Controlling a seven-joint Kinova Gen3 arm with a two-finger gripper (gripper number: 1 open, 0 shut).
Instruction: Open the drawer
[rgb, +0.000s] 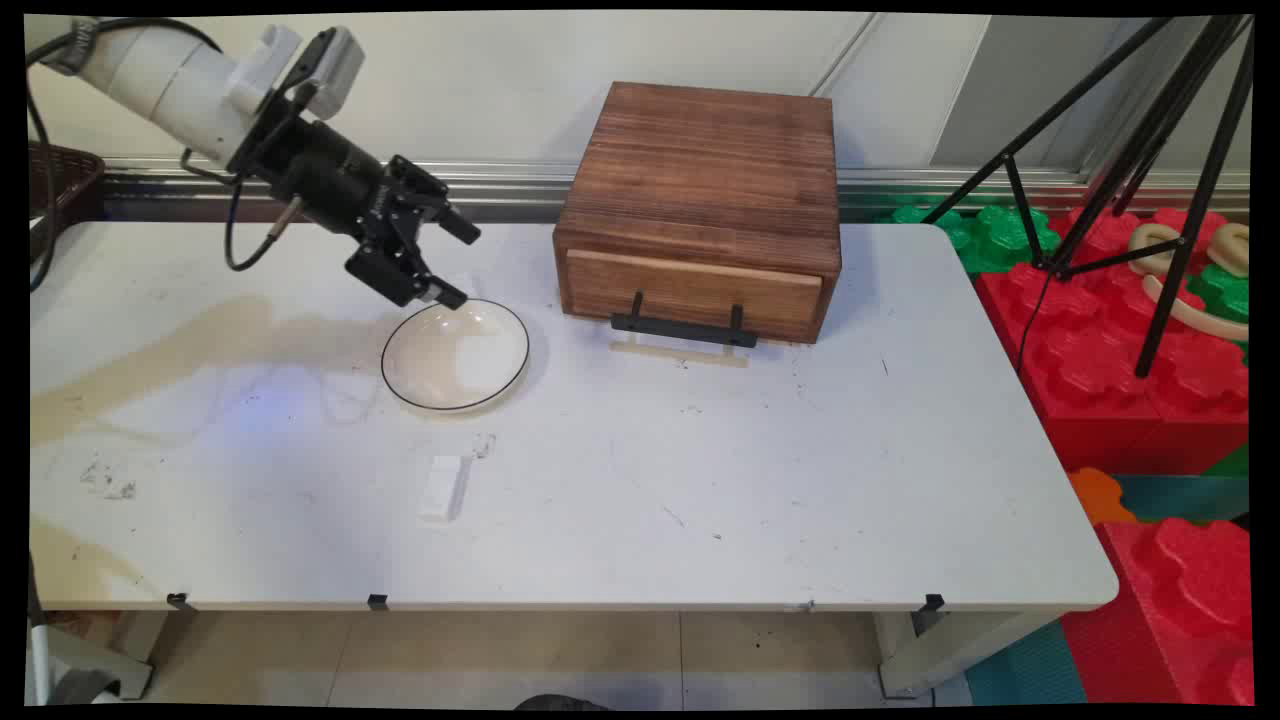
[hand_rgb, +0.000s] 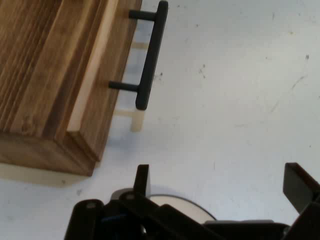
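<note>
My black gripper (rgb: 455, 265) hangs open just above the far rim of a shallow white plate with a thin black edge (rgb: 455, 355). Nothing is between its fingers. In the hand view the two fingertips (hand_rgb: 142, 177) rise from the bottom edge, spread wide, with a bit of the plate (hand_rgb: 172, 202) showing below them. Ahead of the gripper stands a brown wooden drawer box (rgb: 700, 205) with a black bar handle (rgb: 683, 327) (hand_rgb: 150, 55) on its shut drawer. A small white block (rgb: 443, 487) lies on the table in front of the plate.
The white table (rgb: 700, 480) carries my arm's brownish shadows at its left. A dark woven basket (rgb: 55, 185) sits at the far left edge. Right of the table stand a black tripod (rgb: 1130, 170) and red and green foam blocks (rgb: 1110, 340).
</note>
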